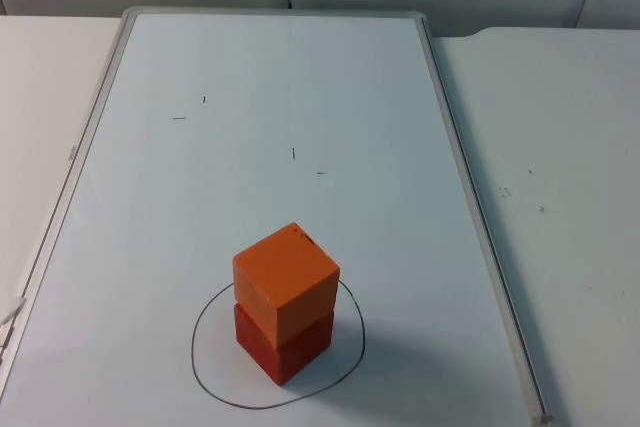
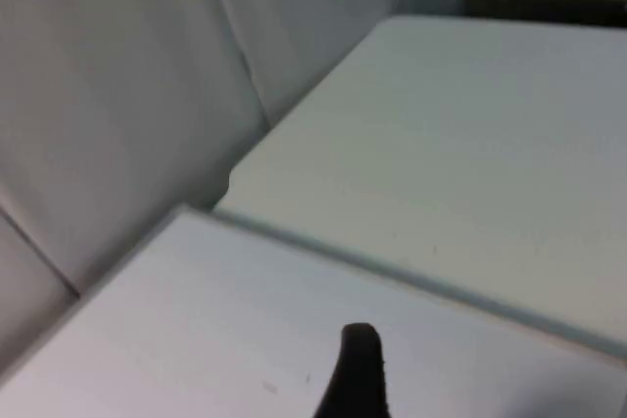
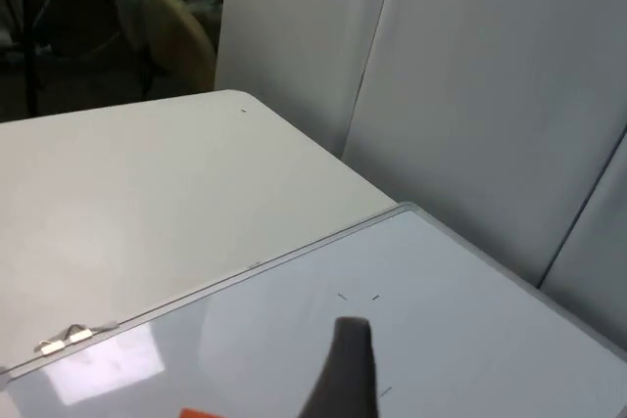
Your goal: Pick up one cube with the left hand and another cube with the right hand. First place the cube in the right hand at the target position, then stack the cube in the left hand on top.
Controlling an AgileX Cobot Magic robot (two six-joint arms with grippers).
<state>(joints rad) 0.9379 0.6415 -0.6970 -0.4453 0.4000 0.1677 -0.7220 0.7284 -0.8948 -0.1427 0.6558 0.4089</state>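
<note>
Orange cube (image 1: 287, 281) sits stacked on the red cube (image 1: 281, 349): rigid, light, grippable by opposite flat sides; can't tell either tool's state.

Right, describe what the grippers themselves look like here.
Little of either is visible. The left gripper appears as one slim black fingertip with a rounded end, matte and unmarked. The right gripper appears as a similar dark, tapering fingertip, greyish under the light. No markings can be seen on either.

Two cubes – orange cube (image 1: 287, 281), red cube (image 1: 283, 349); one drawn circle (image 1: 205, 367); one whiteboard (image 1: 300, 77).
</note>
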